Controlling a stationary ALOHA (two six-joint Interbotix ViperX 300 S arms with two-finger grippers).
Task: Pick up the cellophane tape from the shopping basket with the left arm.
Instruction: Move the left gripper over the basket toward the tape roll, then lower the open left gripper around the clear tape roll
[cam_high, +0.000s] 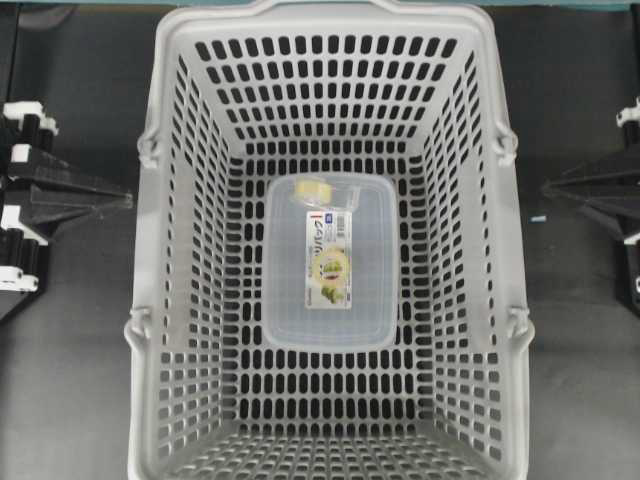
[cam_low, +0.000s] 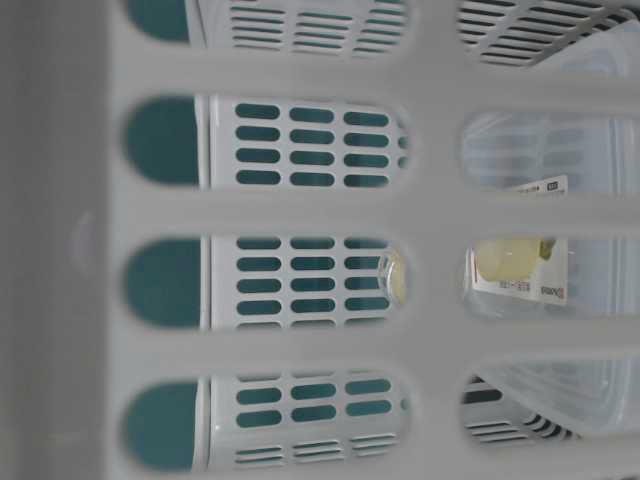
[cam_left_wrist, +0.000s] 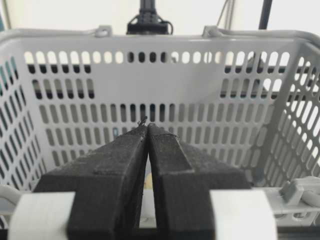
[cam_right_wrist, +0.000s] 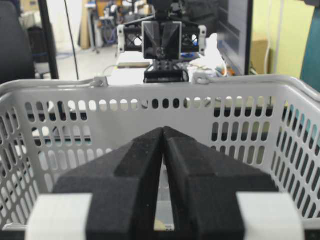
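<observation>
While my left gripper sits outside the basket, level with its rim, jaws pressed together on nothing, the tape lies well ahead of it, down in the basket. Tape: small pale ring in clear wrap, resting on the far end of the clear box, touching its lid. Box: flat, labelled, centred on the floor. Right gripper: outside the opposite wall, facing mine, jaws likewise together and holding nothing.
</observation>
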